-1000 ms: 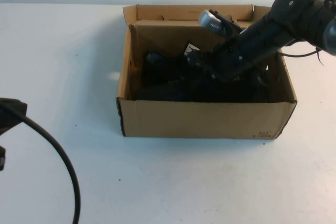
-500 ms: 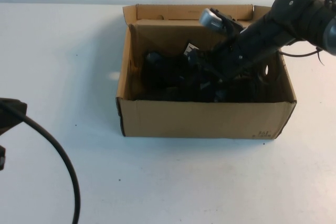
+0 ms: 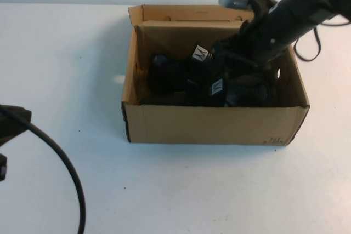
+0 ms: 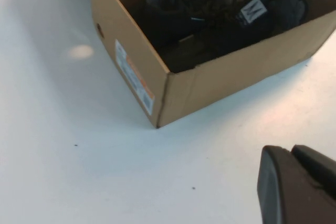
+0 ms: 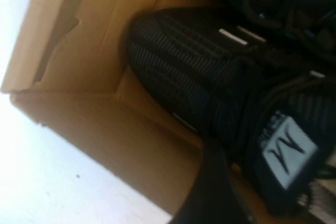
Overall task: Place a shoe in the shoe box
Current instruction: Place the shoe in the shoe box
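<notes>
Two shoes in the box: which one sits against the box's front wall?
The shoe whose tag is nearer the front wall of the shoe box; the other shoe lies behind.

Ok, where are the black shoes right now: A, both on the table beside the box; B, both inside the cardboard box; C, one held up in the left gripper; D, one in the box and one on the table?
B: both black shoes lie inside the shoe box, white tongue tags showing; the right gripper is over the box, and the left gripper is held up away from the box.

The right gripper [image 3: 227, 58] hangs low, its arm slanting down from the right. The left gripper [image 4: 296, 184] (only partly visible) rests apart.
</notes>
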